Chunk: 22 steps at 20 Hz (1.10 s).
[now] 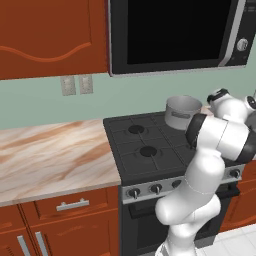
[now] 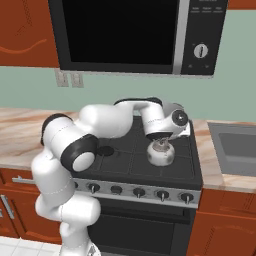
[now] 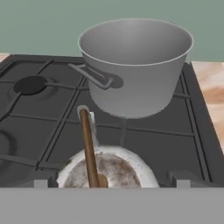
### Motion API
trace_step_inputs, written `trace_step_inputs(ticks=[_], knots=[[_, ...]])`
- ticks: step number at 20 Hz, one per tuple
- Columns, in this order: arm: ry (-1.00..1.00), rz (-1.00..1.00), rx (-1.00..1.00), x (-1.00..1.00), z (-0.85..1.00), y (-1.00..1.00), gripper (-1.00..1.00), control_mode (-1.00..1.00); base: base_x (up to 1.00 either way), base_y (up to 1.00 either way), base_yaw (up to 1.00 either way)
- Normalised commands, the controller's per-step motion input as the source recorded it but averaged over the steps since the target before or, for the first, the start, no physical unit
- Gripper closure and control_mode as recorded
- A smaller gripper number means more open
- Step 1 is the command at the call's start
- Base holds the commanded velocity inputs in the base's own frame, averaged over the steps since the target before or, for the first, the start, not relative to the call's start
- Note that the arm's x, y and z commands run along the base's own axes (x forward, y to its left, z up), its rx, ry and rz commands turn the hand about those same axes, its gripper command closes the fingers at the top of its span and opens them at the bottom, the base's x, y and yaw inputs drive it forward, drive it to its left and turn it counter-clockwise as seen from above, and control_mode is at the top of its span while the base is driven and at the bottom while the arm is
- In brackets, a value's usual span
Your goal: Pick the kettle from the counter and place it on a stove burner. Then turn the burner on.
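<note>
At the bottom centre of the hand view, one kettle [image 3: 109, 170] is seen from above, its thin brown handle [image 3: 89, 148] running up the frame; it is flanked by the two light grey fingertips [image 3: 39, 180] of the gripper [image 3: 109, 183], which are set wide apart and are not closed on it. In the right base view the kettle [image 2: 160, 153] is seen at centre, seated on the front right part of the stove [image 2: 145, 167], directly under the gripper [image 2: 161, 144]. Just behind the kettle, in the upper middle of the hand view, one grey pot [image 3: 135, 65] is stood on the grate, one of its side handles being turned toward the left of the frame. One round burner [image 3: 29, 85] is shown at the left edge of that view. In the left base view two burners [image 1: 148, 151] are counted at the middle of the frame, and the pot [image 1: 182, 112] is placed at the back right of the stove [image 1: 125, 160]. Six knobs [image 2: 162, 195] are lined along the stove front in the lower part of the right base view. The counter [image 1: 50, 155] is spread across the left half of the left base view. One microwave [image 1: 175, 32] is hung at the top of the frame, and two wall outlets [image 1: 76, 85] are set at upper left.
</note>
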Motion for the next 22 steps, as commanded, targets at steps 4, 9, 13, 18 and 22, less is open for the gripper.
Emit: trace_step_inputs(ticks=[4,9,13,18,22], knots=[[-0.01,0.0,0.0,0.0,0.31,0.0,-1.0,-1.0,0.0,0.0,0.0],[-0.02,0.0,0.0,0.0,0.29,0.0,-1.0,-1.0,0.0,0.0,0.0],[-0.03,0.0,0.0,-0.23,0.14,0.0,-1.0,-1.0,0.0,0.0,0.0],[-0.11,0.0,0.0,-0.65,0.17,0.0,-1.0,-1.0,0.0,0.0,0.0],[-0.14,0.0,0.0,-0.94,0.12,0.0,-1.0,-1.0,0.0,0.0,0.0]])
